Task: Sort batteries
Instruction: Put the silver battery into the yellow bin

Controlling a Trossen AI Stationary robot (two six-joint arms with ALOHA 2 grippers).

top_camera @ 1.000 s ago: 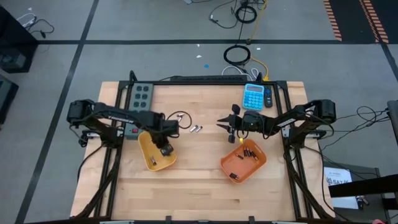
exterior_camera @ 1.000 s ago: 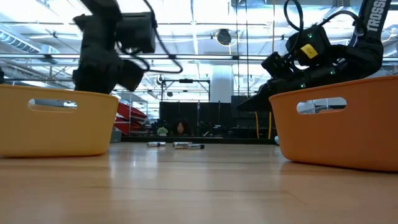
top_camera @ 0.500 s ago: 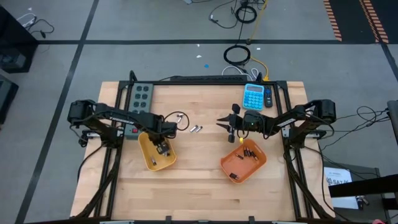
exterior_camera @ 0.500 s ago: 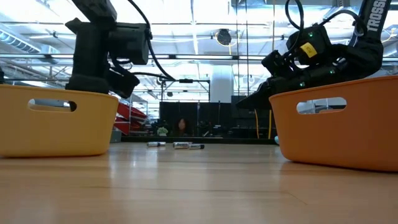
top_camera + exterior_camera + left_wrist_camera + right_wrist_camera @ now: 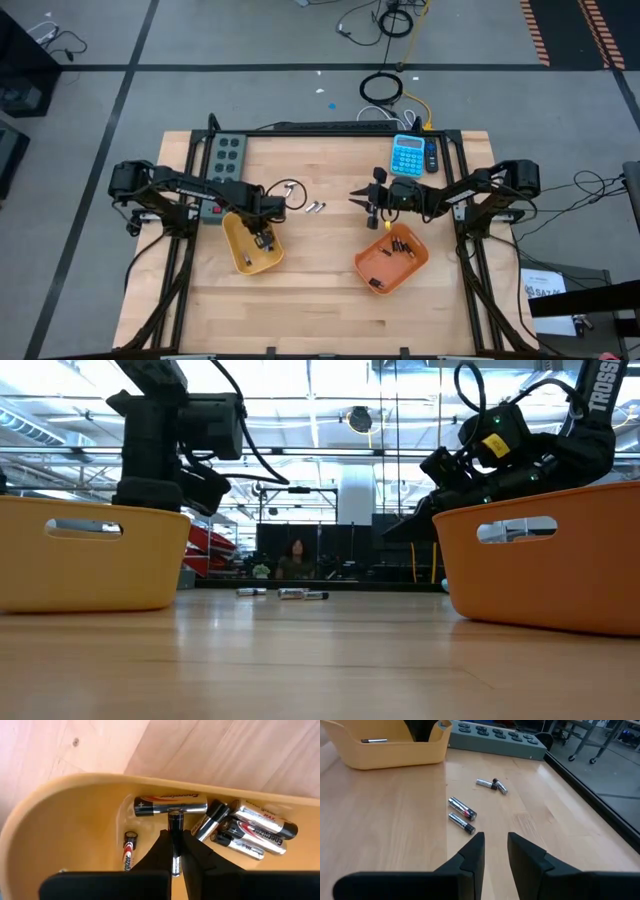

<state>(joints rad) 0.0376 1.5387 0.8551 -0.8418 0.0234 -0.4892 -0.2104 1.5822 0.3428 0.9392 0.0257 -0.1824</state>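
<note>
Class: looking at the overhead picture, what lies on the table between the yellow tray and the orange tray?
In the high view, only bare wood separates the yellow tray from the orange tray; the loose batteries lie farther back.

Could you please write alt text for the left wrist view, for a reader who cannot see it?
The left gripper is shut on a slim battery, held inside the yellow tray. Several other batteries lie along the tray wall, with bare wooden table beyond.

Wood table on grey concrete floor w/ dark tape lines. Cables coiled on floor just beyond table's far edge. Behind table: big hall, bright ceiling lights, person far back.
</note>
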